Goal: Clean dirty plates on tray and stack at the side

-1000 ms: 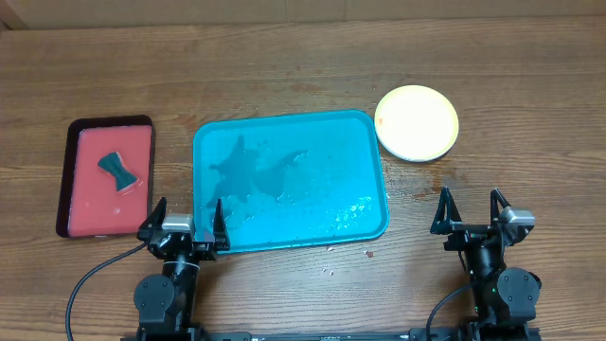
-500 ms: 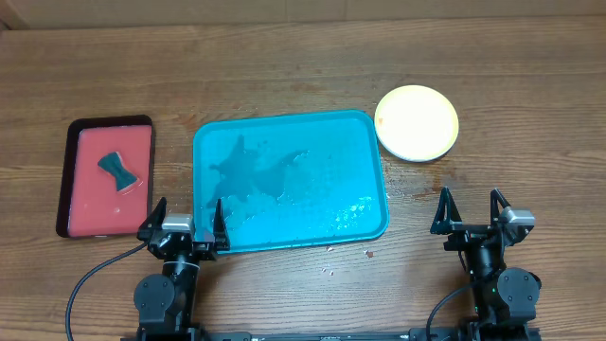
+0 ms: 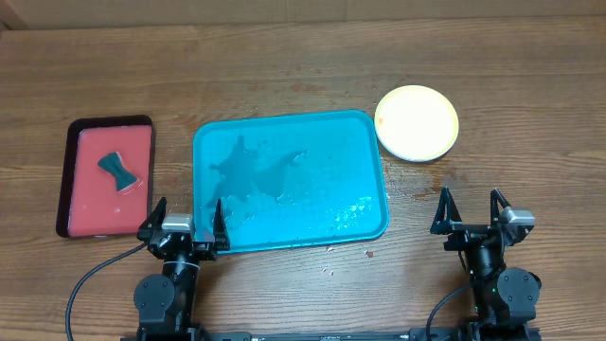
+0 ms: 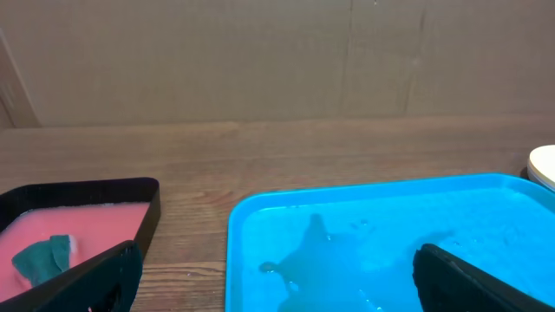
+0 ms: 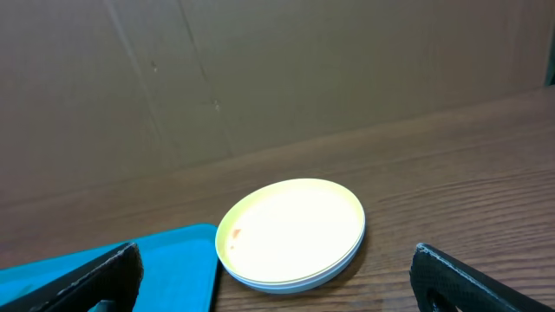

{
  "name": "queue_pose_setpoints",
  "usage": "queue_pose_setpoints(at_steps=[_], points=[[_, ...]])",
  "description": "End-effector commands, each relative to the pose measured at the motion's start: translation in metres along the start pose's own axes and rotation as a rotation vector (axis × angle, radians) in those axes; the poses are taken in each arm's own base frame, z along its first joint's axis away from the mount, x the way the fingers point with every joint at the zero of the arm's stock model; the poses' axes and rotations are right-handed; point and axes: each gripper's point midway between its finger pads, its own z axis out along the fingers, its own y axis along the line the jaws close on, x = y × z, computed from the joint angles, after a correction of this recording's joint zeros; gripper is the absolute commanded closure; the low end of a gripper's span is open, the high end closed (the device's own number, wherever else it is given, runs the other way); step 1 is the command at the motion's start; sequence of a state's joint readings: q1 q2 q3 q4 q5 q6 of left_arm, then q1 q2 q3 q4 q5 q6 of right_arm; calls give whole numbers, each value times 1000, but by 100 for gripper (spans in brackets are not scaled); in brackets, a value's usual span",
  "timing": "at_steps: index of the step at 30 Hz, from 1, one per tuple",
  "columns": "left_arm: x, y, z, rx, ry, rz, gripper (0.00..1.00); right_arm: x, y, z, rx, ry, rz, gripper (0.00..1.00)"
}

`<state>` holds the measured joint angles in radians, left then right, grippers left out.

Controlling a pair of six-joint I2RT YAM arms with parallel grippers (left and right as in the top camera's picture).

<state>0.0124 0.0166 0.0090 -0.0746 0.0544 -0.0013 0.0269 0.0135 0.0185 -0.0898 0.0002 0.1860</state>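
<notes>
Nearest the camera, at the front edge of the worktop (image 3: pixel 284 57), both pairs of jaws stand released and grip nothing. The left jaws spread across the near left corner of the tray (image 3: pixel 331 142). The right jaws spread over wood well to the right of it. A black cable (image 3: pixel 95 279) curls off to the left near the base of the left arm.

A few small specks (image 3: pixel 331 270), one of them red, dot the wood just in front of the tray's near rim. The teal tray lies mid-worktop with a long side towards the arms, its floor wet with puddles (image 3: pixel 251 166) and beads of water.

To its left and apart from it sits a smaller, dark-rimmed red tray (image 3: pixel 104 121). It holds pink liquid and a teal cloth (image 3: pixel 116 170) pinched at the middle like a bow.

The plates (image 3: pixel 417 123) are off the tray, stacked on the worktop just beside its far right corner; whether stack and tray touch cannot be told. A yellow-green plate lies on top, and the right wrist view shows paler rims beneath it and a faint orange fleck by its left rim.

Beyond the worktop's far edge, both wrist views show a brown cardboard wall (image 5: pixel 260 69)
</notes>
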Motion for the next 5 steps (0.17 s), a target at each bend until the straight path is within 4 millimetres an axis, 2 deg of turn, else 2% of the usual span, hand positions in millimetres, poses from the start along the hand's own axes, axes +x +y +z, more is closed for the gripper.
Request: queue_pose_setpoints(at_steps=[1,5], points=[[0,1,0,-6,-7,-9,0,2,1,0,-7,-4,-4,0],[0,1,0,-7,-7,-9,0,2,1,0,-7,-4,-4,0]])
